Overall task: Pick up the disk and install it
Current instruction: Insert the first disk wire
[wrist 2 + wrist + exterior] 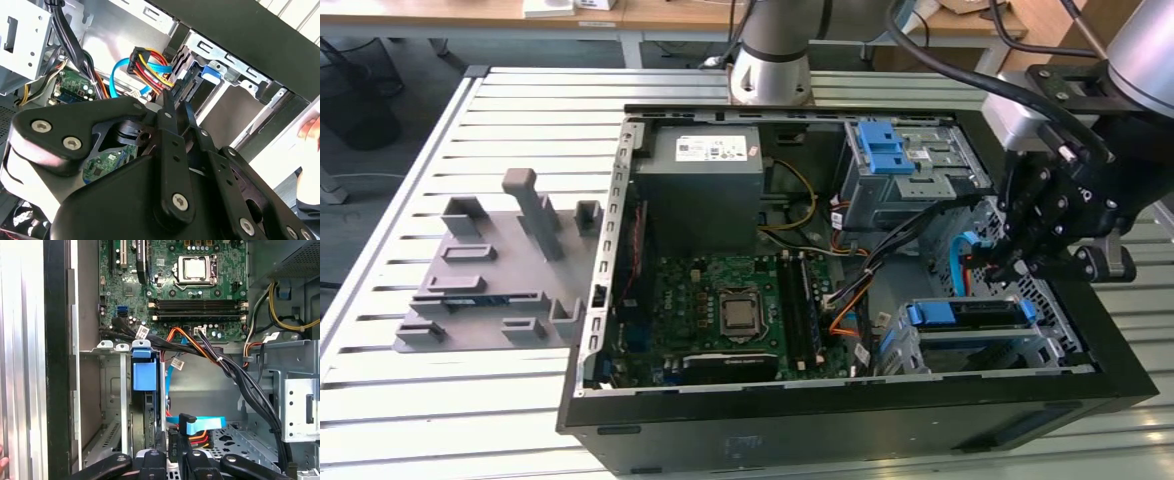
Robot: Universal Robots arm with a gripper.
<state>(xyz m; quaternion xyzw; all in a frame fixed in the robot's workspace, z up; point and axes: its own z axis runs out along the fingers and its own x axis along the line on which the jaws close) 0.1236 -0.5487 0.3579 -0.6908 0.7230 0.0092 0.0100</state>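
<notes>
— Gripper [1007, 262] first: where is it, and what has it got?

— Low inside the computer case [854, 420], at the exterior view's right, just above the drive cage [1047, 335]. Whether it is clamped on anything, I cannot tell; its tip is lost among the wiring in both wrist views.

— And the disk?

— The disk [967, 314] sits in that cage, near the case's front corner, just below the gripper. In the first wrist view it [145, 375] shows edge-on, a thin slab standing between the cage walls with its blue bracket tab uppermost.

— So its long axis?

— As I judge it, across the cage, along the exterior view's left to right, broad faces upright, tab toward the open side of the case.

— What could go wrong?

— The blue data cable [200, 425] and the red-and-yellow power leads [150, 62] lie right against the gripper. Any sideways move could hook them and drag a plug. The black wire bundle [240, 380] also crosses close by. And if the disk is not fully seated, a snagged cable could tilt it in its rails.
</notes>
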